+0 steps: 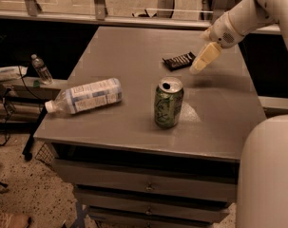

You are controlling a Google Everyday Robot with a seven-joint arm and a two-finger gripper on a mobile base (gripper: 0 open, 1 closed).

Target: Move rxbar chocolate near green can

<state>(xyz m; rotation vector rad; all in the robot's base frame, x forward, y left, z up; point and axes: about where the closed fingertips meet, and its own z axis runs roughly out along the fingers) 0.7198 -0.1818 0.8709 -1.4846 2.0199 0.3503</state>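
While the rxbar chocolate (178,61) is seen flat on the desk (129,46) at upper right, the gripper (202,63) is poised just beside its right end, fully open. The green can (168,103) is set upright below, apart, with a plastic bottle (86,96) laid leftward.

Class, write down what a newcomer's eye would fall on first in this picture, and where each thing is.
The green can stands upright near the middle of the table, with a clear bottle lying on its side to the left. Behind the can, the gripper hangs just right of the black snack bar.
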